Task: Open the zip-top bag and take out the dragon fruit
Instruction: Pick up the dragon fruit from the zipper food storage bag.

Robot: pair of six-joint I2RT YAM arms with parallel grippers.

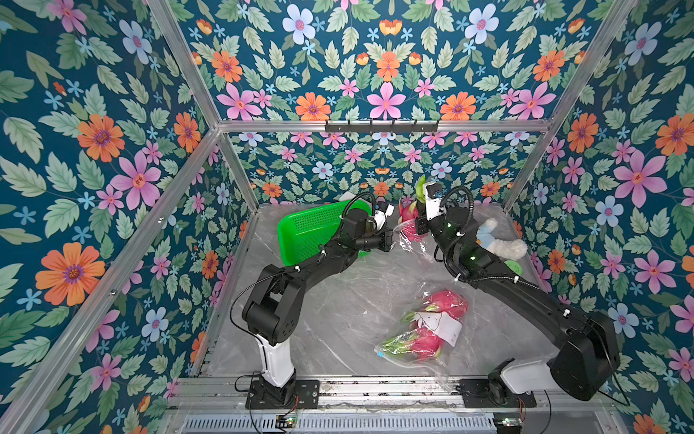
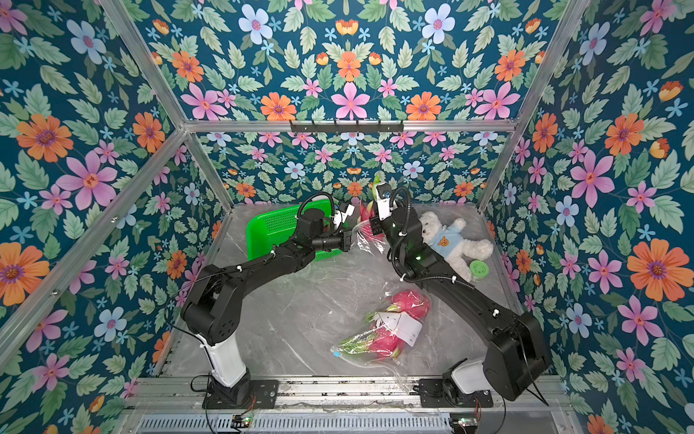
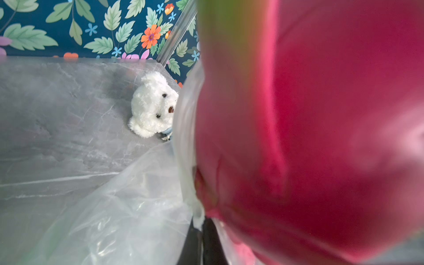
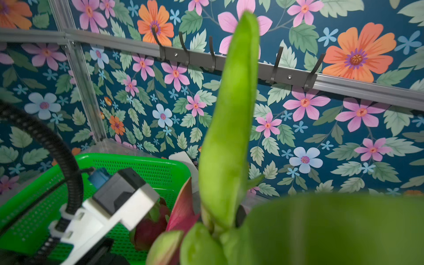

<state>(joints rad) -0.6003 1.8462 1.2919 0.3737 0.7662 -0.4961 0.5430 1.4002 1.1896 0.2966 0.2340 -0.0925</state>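
Right tool apparently around dragon fruit.

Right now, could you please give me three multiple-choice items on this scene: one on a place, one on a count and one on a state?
1. Where is the teddy bear?
A) in the green basket
B) on the table, at the far right
C) inside a bag

2. How many dragon fruits show inside the near zip-top bag?
A) one
B) four
C) two

3. How is that near bag placed?
A) lying on the table, untouched
B) standing upright against the wall
C) hung on the wall hooks

Answers:
1 B: in both top views the bear lies on the bare marble.
2 C: a second pink fruit lies nearer than the first, and no more show.
3 A: it rests flat with nothing gripping it.
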